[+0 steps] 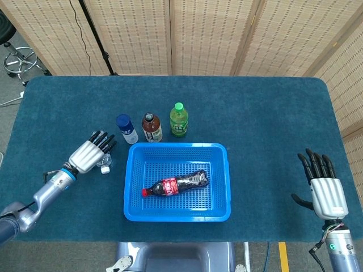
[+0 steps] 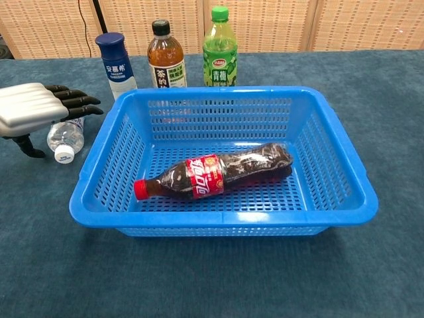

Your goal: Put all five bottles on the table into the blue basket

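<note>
Chest view showed our left hand (image 2: 30,109) poised over the water bottle (image 2: 65,136), fingers spread and grasping nothing, the bottle lying just left of the basket (image 2: 225,215), cap toward us.

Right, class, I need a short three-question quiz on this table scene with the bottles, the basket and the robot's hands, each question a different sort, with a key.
1. True or false: the cola bottle lies inside the blue basket.
2. How many bottles stand upright behind the basket?
3. Which hand is above the small water bottle: A) left hand, B) right hand?

Key:
1. True.
2. Three: the blue-capped bottle, the tea bottle and the green bottle.
3. A.
</note>
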You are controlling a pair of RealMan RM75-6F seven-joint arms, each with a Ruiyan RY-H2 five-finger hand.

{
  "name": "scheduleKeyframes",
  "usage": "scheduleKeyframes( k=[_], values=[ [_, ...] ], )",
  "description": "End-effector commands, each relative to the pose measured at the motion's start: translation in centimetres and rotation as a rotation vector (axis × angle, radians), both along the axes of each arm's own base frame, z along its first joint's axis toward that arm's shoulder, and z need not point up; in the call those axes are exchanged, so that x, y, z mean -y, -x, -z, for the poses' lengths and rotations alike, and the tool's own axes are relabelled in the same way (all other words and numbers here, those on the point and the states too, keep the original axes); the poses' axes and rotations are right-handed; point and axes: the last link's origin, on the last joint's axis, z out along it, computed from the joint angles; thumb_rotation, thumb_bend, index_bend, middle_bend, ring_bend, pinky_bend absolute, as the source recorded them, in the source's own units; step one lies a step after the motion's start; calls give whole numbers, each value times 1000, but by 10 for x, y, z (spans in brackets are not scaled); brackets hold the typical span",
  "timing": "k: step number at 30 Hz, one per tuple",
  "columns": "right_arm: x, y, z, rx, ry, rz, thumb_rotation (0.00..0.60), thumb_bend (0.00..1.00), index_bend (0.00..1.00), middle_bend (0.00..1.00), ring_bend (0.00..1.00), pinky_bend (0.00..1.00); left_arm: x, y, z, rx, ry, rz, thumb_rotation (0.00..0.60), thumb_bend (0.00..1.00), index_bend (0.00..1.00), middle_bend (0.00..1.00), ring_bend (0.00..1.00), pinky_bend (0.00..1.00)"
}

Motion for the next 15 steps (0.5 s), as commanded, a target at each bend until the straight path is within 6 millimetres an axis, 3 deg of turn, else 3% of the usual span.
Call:
scheduleKeyframes(
  k=[1,4,7,15],
  values=[
    [-1,0,-1,5,0,0,600,0,0,0,0,0,1,-9,5,9,-11,59,600,258,233,250,283,391],
    [-1,0,-2,8,-3,0,600,0,0,0,0,0,3,-8,5,34,-13,68,600,367,477,431,430,537],
    [-2,0,-2,9,-8,-2,600,0,0,0,0,0,4,-8,2,61,-28,89,600,424,601,525,510,614],
    [-3,-3,-1,10,-14,-8,600,0,0,0,0,0,11,-10,-28,162,-74,168,600,453,655,572,551,650]
  ],
)
